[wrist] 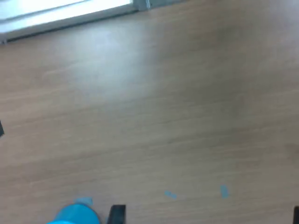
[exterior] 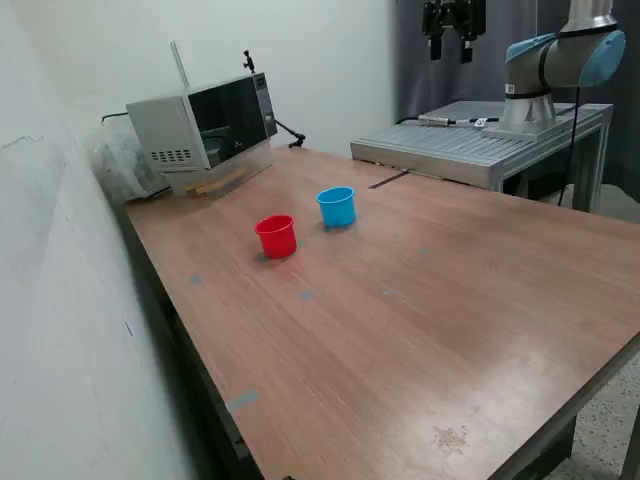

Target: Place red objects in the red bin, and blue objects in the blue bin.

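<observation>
The red bin is a small red cup standing upright on the wooden table. The blue bin, a light blue cup, stands just beyond it toward the exterior view's right, and its rim shows in the wrist view. My gripper hangs high above the table's far side, well away from both cups. It is open with nothing between its fingers; one dark fingertip shows beside the blue cup. No red objects or blue objects besides the cups and tape marks are in view, and I cannot see inside the cups.
A silver microwave sits at the table's far corner by the wall. A ribbed metal platform carrying the arm's base adjoins the far edge. Small blue tape marks dot the wood.
</observation>
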